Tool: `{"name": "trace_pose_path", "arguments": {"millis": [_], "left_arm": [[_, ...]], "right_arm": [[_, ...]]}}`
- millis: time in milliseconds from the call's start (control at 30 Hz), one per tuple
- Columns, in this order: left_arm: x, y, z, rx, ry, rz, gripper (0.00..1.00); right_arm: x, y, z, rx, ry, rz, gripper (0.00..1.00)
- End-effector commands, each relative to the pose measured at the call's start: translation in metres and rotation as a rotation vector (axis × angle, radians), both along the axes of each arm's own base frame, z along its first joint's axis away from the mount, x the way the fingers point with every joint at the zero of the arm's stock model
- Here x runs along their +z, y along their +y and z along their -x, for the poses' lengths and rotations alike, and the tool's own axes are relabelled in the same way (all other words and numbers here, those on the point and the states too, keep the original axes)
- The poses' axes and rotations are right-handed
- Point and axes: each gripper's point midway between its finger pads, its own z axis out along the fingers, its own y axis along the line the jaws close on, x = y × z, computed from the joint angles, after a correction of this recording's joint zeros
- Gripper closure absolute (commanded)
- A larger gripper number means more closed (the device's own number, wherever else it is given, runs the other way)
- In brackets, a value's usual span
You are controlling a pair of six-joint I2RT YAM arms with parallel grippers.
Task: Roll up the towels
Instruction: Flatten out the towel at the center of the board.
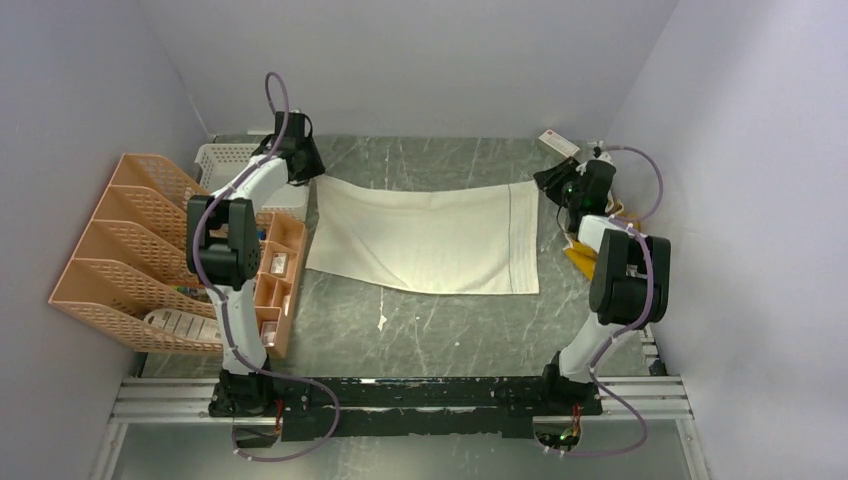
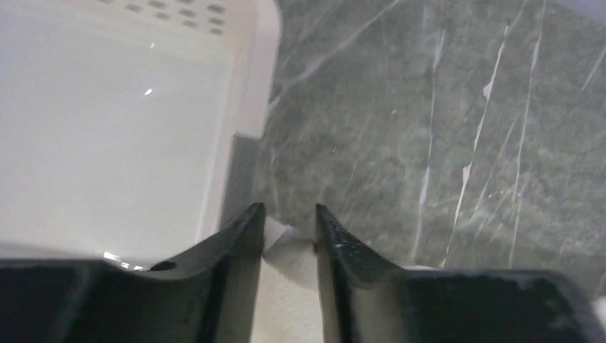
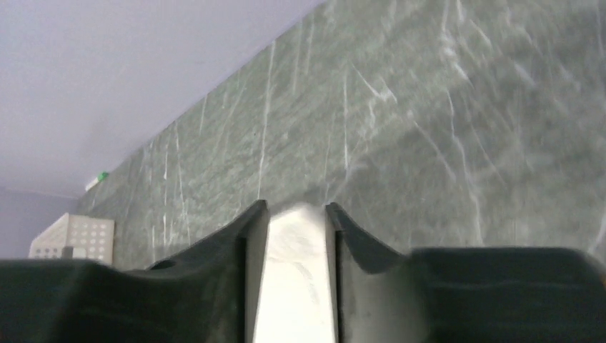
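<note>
The off-white towel [image 1: 425,238] is spread across the middle of the green marbled worktop [image 1: 440,330], its far corners raised between the slightly parted fingers of the left hand [image 2: 290,209] and right hand [image 3: 296,206], though whether either actually pinches the cloth I cannot tell.

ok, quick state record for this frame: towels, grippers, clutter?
off-white towel: spread out mid-table, far corners raised, unrolled, stitched band at right end
yellow towel: far right, mostly hidden, shape unclear
left gripper: at towel's far-left corner, cloth between jaws, grip unclear
right gripper: far-right corner, cloth between jaws, grip unclear
clutter: orange organizer left, small box far right
</note>
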Motion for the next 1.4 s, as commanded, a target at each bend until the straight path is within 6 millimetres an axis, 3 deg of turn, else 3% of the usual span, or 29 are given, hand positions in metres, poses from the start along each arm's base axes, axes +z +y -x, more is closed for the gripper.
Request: {"name": "trace_pose_path", "arguments": {"millis": [0, 33, 67, 167, 233, 300, 367, 500, 533, 667, 767, 933, 1133, 1200, 1367], "left_arm": [[0.021, 0.001, -0.032, -0.04, -0.05, -0.026, 0.5], [0.03, -0.001, -0.037, -0.05, -0.068, -0.026, 0.47], [0.041, -0.002, -0.04, -0.059, -0.094, -0.026, 0.37], [0.085, -0.007, -0.039, -0.087, -0.191, -0.014, 0.33], [0.108, -0.02, -0.029, -0.123, -0.238, -0.005, 0.09], [0.122, -0.039, -0.013, -0.163, -0.269, 0.006, 0.06], [0.125, -0.056, 0.004, -0.219, -0.277, -0.021, 0.06], [0.097, -0.093, 0.044, -0.288, -0.229, 0.019, 0.06], [0.089, -0.101, 0.053, -0.296, -0.212, 0.039, 0.03], [0.043, -0.123, 0.083, -0.32, -0.132, 0.059, 0.01], [0.015, -0.133, 0.097, -0.328, -0.081, 0.076, 0.01], [-0.008, -0.142, 0.117, -0.312, -0.036, 0.093, 0.01], [-0.029, -0.133, 0.145, -0.28, -0.002, 0.102, 0.01], [-0.034, -0.13, 0.152, -0.27, 0.007, 0.102, 0.01], [-0.049, -0.125, 0.156, -0.251, 0.032, 0.084, 0.01]], "right_arm": [[0.043, 0.008, -0.028, 0.148, -0.15, -0.027, 0.55], [0.049, 0.009, -0.031, 0.164, -0.165, -0.029, 0.47], [0.055, 0.01, -0.033, 0.173, -0.178, -0.019, 0.4], [0.073, 0.009, -0.031, 0.158, -0.208, 0.034, 0.29], [0.083, 0.016, -0.021, 0.139, -0.22, 0.096, 0.23], [0.084, 0.031, -0.008, 0.135, -0.213, 0.165, 0.22], [0.069, 0.047, 0.008, 0.135, -0.173, 0.2, 0.22], [0.014, 0.065, 0.035, 0.155, -0.034, 0.085, 0.22], [0.001, 0.069, 0.04, 0.163, 0.0, 0.063, 0.22], [-0.043, 0.085, 0.054, 0.186, 0.131, 0.047, 0.23], [-0.068, 0.086, 0.058, 0.187, 0.201, 0.067, 0.21], [-0.114, 0.072, 0.062, 0.146, 0.332, 0.091, 0.19], [-0.131, 0.045, 0.061, 0.091, 0.361, 0.056, 0.19], [-0.129, 0.034, 0.057, 0.071, 0.35, 0.048, 0.19], [-0.119, 0.029, 0.034, 0.089, 0.322, 0.081, 0.19]]}}
